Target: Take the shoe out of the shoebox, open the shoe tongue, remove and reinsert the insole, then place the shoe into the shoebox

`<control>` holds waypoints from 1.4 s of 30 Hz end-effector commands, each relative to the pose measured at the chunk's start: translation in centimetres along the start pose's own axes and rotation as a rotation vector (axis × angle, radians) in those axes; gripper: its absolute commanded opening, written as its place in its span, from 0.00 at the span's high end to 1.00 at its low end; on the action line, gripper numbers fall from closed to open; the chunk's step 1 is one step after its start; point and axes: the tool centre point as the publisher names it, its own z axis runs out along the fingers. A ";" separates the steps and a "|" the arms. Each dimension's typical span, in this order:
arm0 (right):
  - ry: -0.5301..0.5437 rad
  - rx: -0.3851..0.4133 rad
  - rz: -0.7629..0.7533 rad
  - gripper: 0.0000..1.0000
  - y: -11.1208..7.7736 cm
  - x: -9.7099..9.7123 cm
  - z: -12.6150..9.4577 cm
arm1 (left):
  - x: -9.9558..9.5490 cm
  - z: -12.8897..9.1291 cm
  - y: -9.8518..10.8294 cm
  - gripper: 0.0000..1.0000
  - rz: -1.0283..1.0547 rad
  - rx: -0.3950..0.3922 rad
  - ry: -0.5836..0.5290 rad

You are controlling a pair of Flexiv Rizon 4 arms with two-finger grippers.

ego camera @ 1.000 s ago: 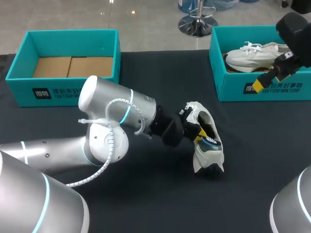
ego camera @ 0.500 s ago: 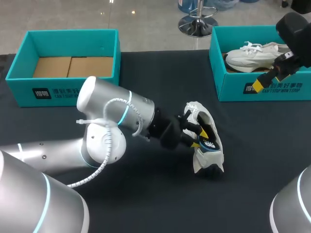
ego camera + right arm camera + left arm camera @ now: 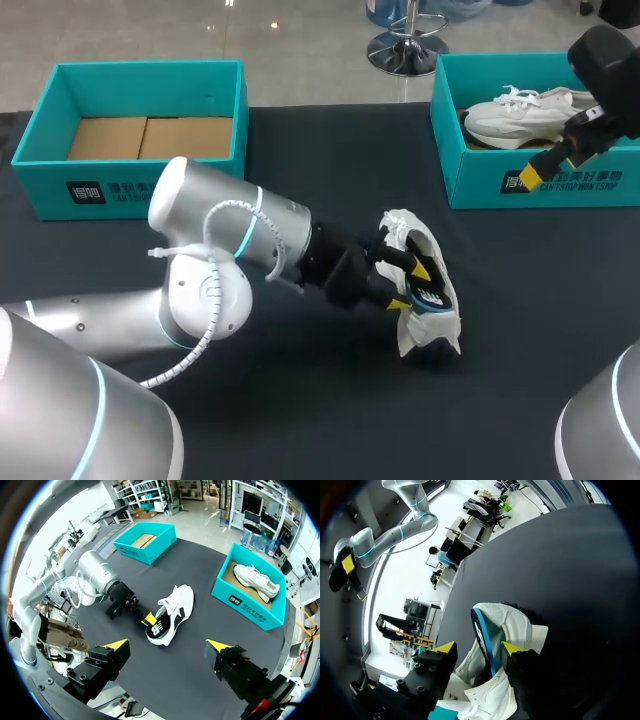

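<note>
The black table fills the scene. My left arm comes in from the near left and lies low across the table, ending at the middle. My right arm hangs at the far right, above the right shoebox's near wall.

The left shoebox, teal and open-topped, stands at the far left, with only its brown cardboard floor showing inside. The right shoebox, also teal, stands at the far right and holds a second shoe, white, lying along it.

The shoe, white with black and teal parts, lies on the table near the middle, well apart from both boxes, its opening turned toward the left arm.

The left jaws are parted at that opening, with the shoe's teal-edged part between them. One finger lies against the white upper; the other stands a little off it. The right jaws are spread wide, high over the table, holding nothing.
</note>
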 end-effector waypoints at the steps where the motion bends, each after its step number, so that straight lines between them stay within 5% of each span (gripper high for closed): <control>1: 0.001 0.005 0.001 0.00 0.3 0.0 0.1 | -0.1 0.3 -0.1 0.78 -0.003 0.004 0.000; 5: 0.001 0.005 0.001 0.00 0.3 0.0 0.1 | 0.0 0.7 -0.5 1.00 -0.005 0.015 0.004; 13: 0.001 0.005 0.001 0.00 0.3 0.0 0.1 | 0.4 1.4 -0.6 1.00 0.014 0.029 0.020; 23: 0.001 0.005 0.001 0.00 0.3 0.0 0.1 | 0.1 1.6 1.7 1.00 0.051 -0.016 0.027; 31: 0.001 0.005 0.001 0.00 0.3 0.0 0.1 | 0.9 1.7 0.5 1.00 0.047 0.009 0.040; 36: 0.001 0.005 0.001 0.00 0.3 0.0 0.1 | 1.0 1.3 0.1 0.60 0.047 0.015 0.041; 42: 0.001 0.005 0.001 0.00 0.3 0.0 0.1 | 0.5 0.6 0.3 0.56 0.052 0.009 0.034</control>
